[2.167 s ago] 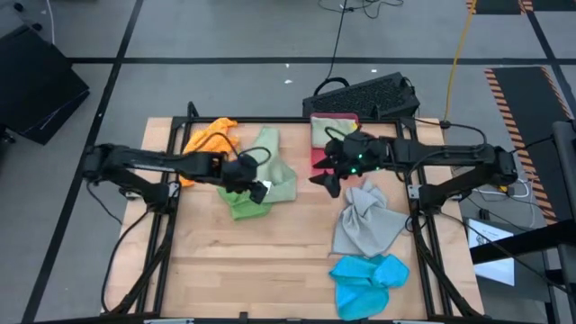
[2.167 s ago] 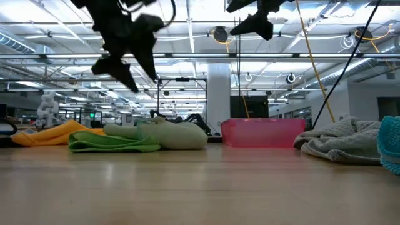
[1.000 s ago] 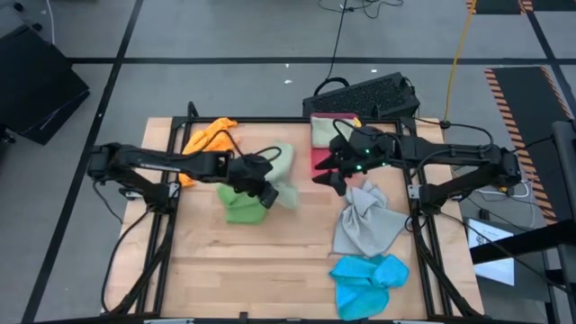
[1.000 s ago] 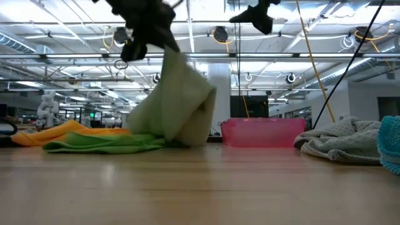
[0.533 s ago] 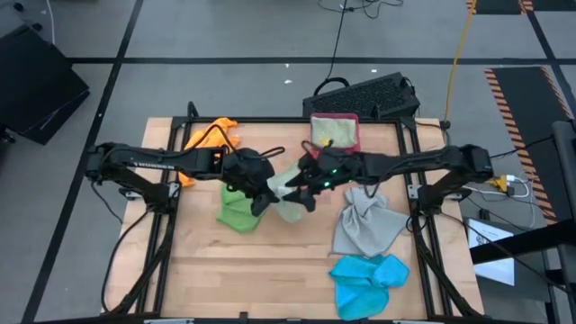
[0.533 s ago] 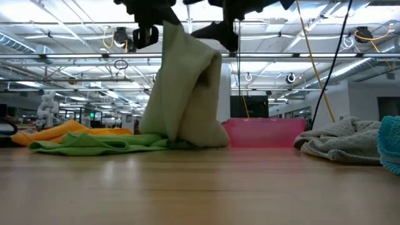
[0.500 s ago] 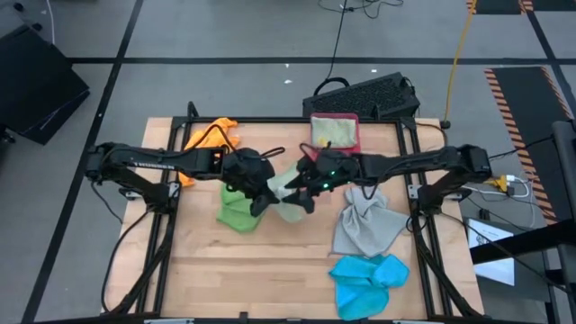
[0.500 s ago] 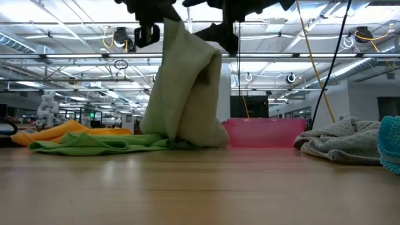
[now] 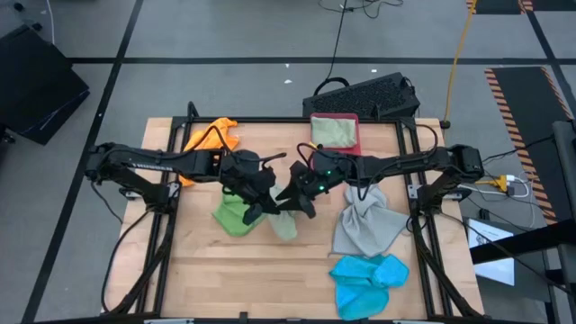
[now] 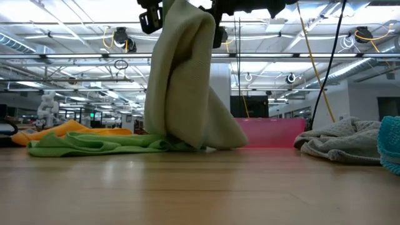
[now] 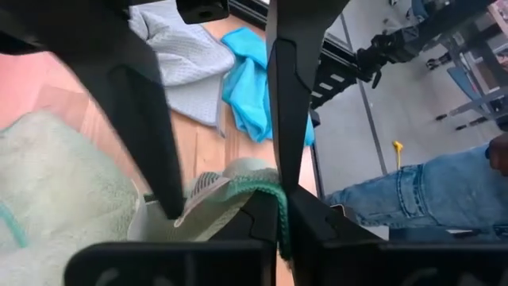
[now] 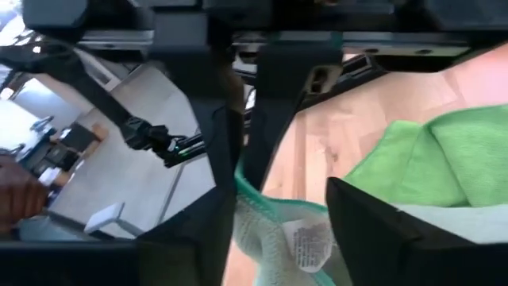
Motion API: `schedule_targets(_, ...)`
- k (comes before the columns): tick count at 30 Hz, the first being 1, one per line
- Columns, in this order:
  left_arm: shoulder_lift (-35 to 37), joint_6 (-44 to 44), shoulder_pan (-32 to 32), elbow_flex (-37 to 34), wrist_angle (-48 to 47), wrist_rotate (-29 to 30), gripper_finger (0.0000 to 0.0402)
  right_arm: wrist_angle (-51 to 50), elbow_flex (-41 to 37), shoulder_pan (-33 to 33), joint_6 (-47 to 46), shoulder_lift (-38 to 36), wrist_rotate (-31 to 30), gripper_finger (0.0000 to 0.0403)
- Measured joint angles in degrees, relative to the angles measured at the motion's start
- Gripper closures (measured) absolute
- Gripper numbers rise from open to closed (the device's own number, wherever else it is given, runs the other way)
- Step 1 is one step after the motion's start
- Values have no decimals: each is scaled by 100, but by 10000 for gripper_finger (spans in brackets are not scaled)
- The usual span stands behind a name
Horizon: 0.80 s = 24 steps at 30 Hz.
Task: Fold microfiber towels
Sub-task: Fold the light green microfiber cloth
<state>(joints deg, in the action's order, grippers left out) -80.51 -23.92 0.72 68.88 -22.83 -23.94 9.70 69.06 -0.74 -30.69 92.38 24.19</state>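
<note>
A pale sage towel (image 10: 184, 81) hangs from my left gripper (image 9: 263, 200), which is shut on it above the table's middle. My right gripper (image 9: 295, 196) faces it from the right. Its open fingers (image 12: 361, 222) stand on either side of the same hem beside a white label (image 12: 302, 238); whether they touch it I cannot tell. A bright green towel (image 9: 230, 216) lies under the sage one's left side. An orange towel (image 9: 209, 139) lies far left, with grey (image 9: 364, 225) and blue (image 9: 367, 279) towels on the right. My left gripper pinches the sage towel's teal-stitched hem (image 11: 255, 181) between its two shut fingers, coming from the table's left and slanting down. The towel hangs below in loose folds. Its lower end (image 10: 215, 139) rests on the table and against the bright green towel.
A pink-red tray (image 9: 346, 144) with a folded green cloth stands at the far edge, with a black carrying case behind it. Metal frame rails run along both sides of the table. A person in jeans (image 11: 421, 199) stands beyond the near side.
My left gripper has risen and rolled, drawing the sage towel up off the bright green one; the towel's lower end stays on the table. My right gripper has swung down from beside the tray toward the table's left, coming to the towel's raised hem beside my left gripper.
</note>
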Motion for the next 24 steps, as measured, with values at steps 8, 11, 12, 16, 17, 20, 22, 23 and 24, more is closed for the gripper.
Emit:
schedule_targets(8, 3, -158, -63, 167, -75, -60, 381, 283, 4, 1, 32, -17, 333, 312)
schedule_targets(11, 11, -309, -67, 183, -220, -40, 381, 353, -2, -13, 34, -9, 334, 344)
schedule_targets(12, 11, -325, -70, 183, -262, -23, 381, 349, -4, -32, 32, -7, 354, 356)
schedule_targets(16, 11, -438, -58, 183, -240, 2, 380, 359, -7, -91, 24, -9, 581, 395)
schedule_targets(17, 11, -525, -58, 183, -248, 10, 380, 357, -7, -109, -13, -9, 601, 396)
schedule_targets(20, 11, -782, -64, 190, -323, 23, 368, 315, -13, -157, -123, -52, 592, 391)
schedule_targets(22, 14, -831, -68, 205, -347, 31, 343, 305, -14, -190, -125, -85, 590, 394)
schedule_targets(23, 17, -849, -68, 205, -342, 60, 328, 278, -16, -203, -128, -110, 587, 397)
schedule_targets(24, 20, -904, -67, 205, -328, 100, 311, 248, -20, -226, -124, -143, 588, 399)
